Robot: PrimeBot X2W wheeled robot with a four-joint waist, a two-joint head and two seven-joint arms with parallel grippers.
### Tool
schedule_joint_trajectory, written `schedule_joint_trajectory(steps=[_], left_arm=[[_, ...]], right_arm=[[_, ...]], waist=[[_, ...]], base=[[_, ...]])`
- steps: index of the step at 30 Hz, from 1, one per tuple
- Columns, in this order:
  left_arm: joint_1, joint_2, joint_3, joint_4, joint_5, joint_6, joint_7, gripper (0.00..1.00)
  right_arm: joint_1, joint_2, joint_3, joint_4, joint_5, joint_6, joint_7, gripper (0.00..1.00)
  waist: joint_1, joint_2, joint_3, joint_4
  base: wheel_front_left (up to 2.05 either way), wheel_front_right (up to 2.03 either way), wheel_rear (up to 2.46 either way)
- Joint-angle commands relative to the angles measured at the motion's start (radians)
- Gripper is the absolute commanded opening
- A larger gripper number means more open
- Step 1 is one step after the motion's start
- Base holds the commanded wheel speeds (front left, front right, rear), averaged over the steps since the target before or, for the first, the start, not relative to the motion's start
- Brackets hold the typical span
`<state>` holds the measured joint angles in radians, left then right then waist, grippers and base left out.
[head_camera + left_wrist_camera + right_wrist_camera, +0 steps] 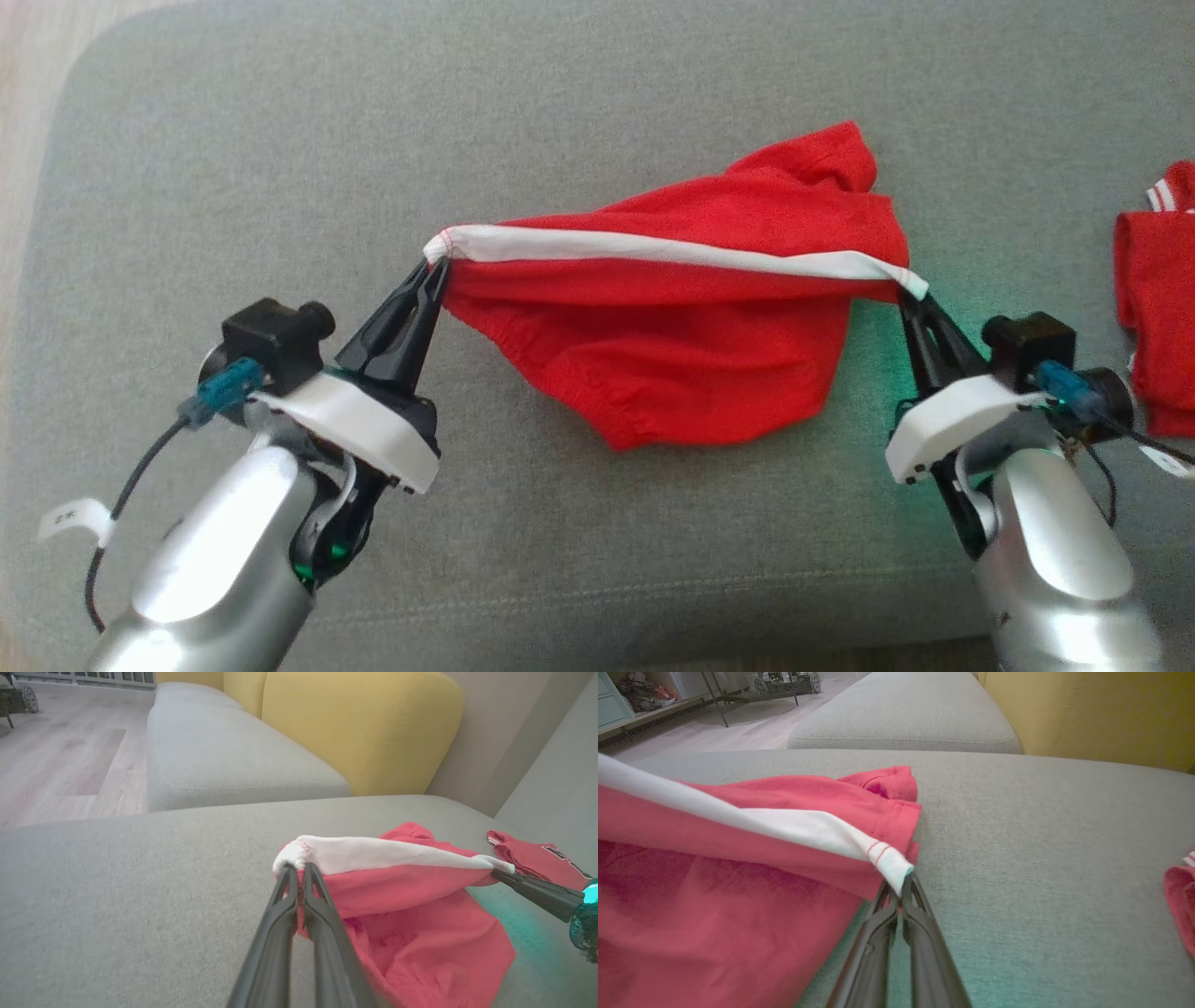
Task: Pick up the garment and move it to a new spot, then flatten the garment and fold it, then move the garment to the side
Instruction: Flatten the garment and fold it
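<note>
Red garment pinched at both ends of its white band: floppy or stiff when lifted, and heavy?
Probably floppy: the white band runs taut between the left gripper and right gripper, while the rest of the red garment sags in folds onto the grey cushion. Likely light, since two narrow pinches carry it. It could slip, gripped only at the band's ends.

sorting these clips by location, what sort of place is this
Most likely a home living room: the work surface is a grey fabric sofa cushion, backed by mustard-yellow upholstered cushions, with pale wood-plank flooring beside it.
</note>
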<state>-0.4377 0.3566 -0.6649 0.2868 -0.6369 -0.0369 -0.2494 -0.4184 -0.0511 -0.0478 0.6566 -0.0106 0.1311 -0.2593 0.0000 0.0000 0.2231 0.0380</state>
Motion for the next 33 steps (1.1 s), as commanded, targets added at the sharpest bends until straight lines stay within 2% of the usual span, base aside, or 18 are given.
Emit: schedule_joint_trajectory(steps=[1, 8, 13, 18, 23, 27, 28, 29, 33], left_arm=[[-0.032, 0.022, 0.058, -0.043, 0.013, -0.004, -0.012, 0.00], [-0.102, 0.038, 0.101, -0.142, -0.003, -0.033, 0.002, 0.00], [-0.212, 0.066, 0.120, -0.207, -0.011, -0.045, 0.065, 0.00], [-0.353, 0.077, 0.122, -0.198, 0.001, -0.058, 0.122, 0.00], [-0.529, 0.059, 0.095, -0.119, 0.047, -0.073, 0.142, 0.00], [-0.692, 0.029, 0.074, -0.021, 0.119, -0.079, 0.092, 0.00], [-0.692, 0.029, 0.074, -0.021, 0.119, -0.079, 0.092, 0.00], [-0.782, 0.007, 0.078, 0.033, 0.175, -0.068, 0.033, 0.00], [-0.936, -0.044, 0.090, 0.125, 0.287, -0.050, -0.010, 0.00]], right_arm=[[0.013, 0.001, 0.005, -0.053, -0.013, 0.000, -0.002, 0.00], [0.021, -0.025, -0.044, -0.227, -0.026, 0.000, 0.023, 0.00], [-0.029, -0.062, -0.049, -0.395, 0.015, 0.000, 0.110, 0.00], [-0.137, -0.114, -0.031, -0.478, 0.053, 0.000, 0.188, 0.00], [-0.293, -0.156, -0.025, -0.439, 0.079, 0.000, 0.191, 0.00], [-0.446, -0.172, -0.035, -0.347, 0.076, 0.000, 0.153, 0.00], [-0.446, -0.172, -0.035, -0.347, 0.076, 0.000, 0.153, 0.00], [-0.529, -0.160, -0.053, -0.286, 0.100, 0.000, 0.137, 0.00], [-0.698, -0.178, -0.057, -0.178, 0.081, 0.000, 0.071, 0.00]], waist=[[0.0000, 0.0000, -0.016, -0.004], [0.0000, 0.0000, -0.077, -0.032], [0.0000, 0.0000, -0.109, -0.061], [0.0000, 0.0000, -0.102, -0.091], [0.0000, 0.0000, -0.052, -0.110], [0.0000, 0.0000, 0.031, -0.126], [0.0000, 0.0000, 0.031, -0.126], [0.0000, 0.0000, 0.083, -0.130], [0.0000, 0.0000, 0.181, -0.142]], base=[[0.00, 0.00, 0.00], [0.00, 0.00, 0.00], [0.00, 0.00, 0.00], [0.00, 0.00, 0.00], [0.00, 0.00, 0.00], [0.00, 0.00, 0.00], [0.00, 0.00, 0.00], [0.00, 0.00, 0.00], [0.00, 0.00, 0.00]])
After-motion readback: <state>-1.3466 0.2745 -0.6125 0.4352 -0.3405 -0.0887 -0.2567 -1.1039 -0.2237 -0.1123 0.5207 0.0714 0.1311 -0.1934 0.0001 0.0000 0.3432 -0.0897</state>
